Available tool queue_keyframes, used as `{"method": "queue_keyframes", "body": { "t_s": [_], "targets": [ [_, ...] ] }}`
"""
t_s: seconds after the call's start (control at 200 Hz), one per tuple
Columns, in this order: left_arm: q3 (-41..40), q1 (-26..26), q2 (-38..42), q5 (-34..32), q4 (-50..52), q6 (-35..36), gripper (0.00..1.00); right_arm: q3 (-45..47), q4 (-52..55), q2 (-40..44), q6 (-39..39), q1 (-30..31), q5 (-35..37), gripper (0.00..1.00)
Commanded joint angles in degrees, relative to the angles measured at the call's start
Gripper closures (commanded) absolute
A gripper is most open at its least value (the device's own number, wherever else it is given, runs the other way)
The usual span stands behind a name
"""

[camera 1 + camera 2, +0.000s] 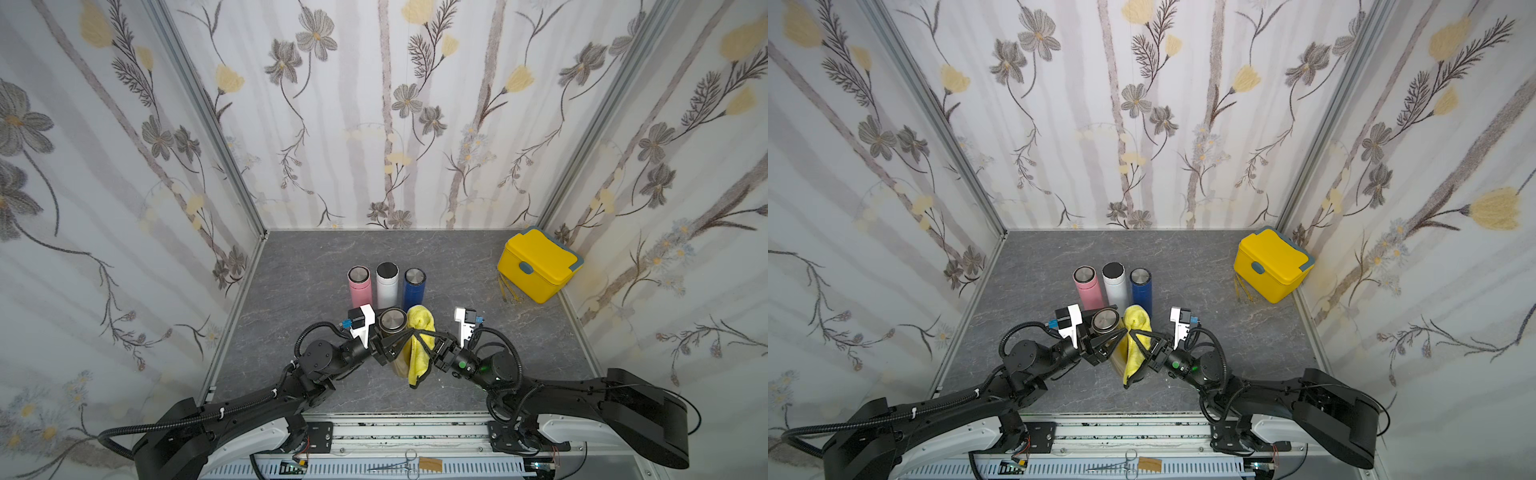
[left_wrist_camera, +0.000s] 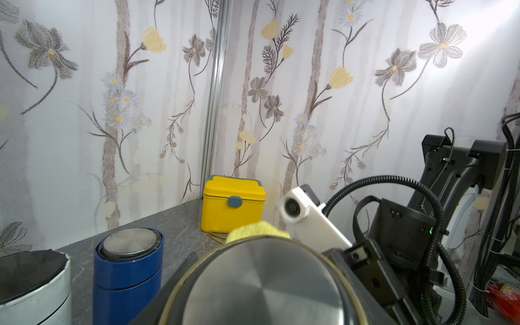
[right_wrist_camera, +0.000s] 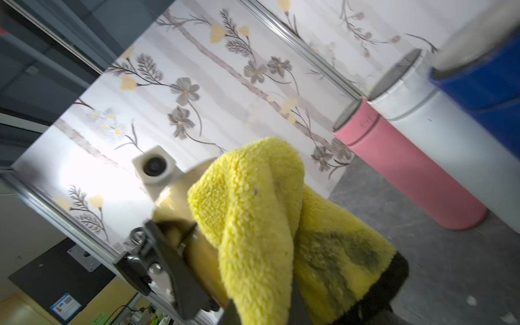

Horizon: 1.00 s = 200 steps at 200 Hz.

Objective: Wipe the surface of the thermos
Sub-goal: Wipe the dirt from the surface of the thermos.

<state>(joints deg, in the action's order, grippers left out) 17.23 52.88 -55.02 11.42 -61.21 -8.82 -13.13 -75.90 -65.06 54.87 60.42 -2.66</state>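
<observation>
The thermos (image 1: 392,320) is tan with a brushed steel lid and stands lifted at the front middle of the table. My left gripper (image 1: 397,336) is shut on its body just under the lid. In the left wrist view that lid (image 2: 261,284) fills the foreground and hides the jaws. A fluffy yellow cloth (image 1: 420,345) hangs down against the thermos's right side, with my right gripper (image 1: 419,337) shut on it. The right wrist view shows the cloth (image 3: 261,211) draped over the tan body (image 3: 174,202), a dark smudge on one fold.
A pink thermos (image 1: 359,284), a white one (image 1: 387,282) and a blue one (image 1: 414,286) stand in a row just behind the held thermos. A yellow lidded box (image 1: 538,266) sits in the back right corner with metal tweezers (image 1: 510,289) beside it. Papered walls close three sides.
</observation>
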Motion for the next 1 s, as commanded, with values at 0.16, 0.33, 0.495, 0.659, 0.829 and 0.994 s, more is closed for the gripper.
{"method": "queue_keyframes", "body": {
  "t_s": [0.16, 0.33, 0.495, 0.659, 0.829, 0.994],
  "targets": [
    [0.73, 0.03, -1.09, 1.33, -2.28, 5.18, 1.0, 2.67, 2.41, -1.69, 0.12, 0.71, -0.59, 1.0],
    [-3.19, 0.12, -2.24, 3.68, -9.63, 11.19, 1.0, 8.9, -10.88, -8.63, 1.99, 0.7, 0.46, 1.0],
    [-4.27, 0.12, -1.35, 6.11, -9.98, 13.78, 1.0, 4.7, -1.49, -1.96, -0.4, 0.47, -1.06, 1.0],
    [-3.33, 0.18, -1.49, 9.16, -7.34, 15.11, 1.0, 0.55, 9.9, 6.76, -3.72, 0.75, -0.08, 1.0],
    [-3.18, 0.18, -1.97, 12.16, -7.89, 16.41, 1.0, 3.53, 3.55, 0.45, -1.1, 1.04, -0.6, 1.0],
    [-2.91, 0.12, -2.87, 13.64, -8.27, 17.99, 1.0, 8.79, -12.7, -10.13, 1.79, 1.01, -0.4, 1.0]
  ]
}}
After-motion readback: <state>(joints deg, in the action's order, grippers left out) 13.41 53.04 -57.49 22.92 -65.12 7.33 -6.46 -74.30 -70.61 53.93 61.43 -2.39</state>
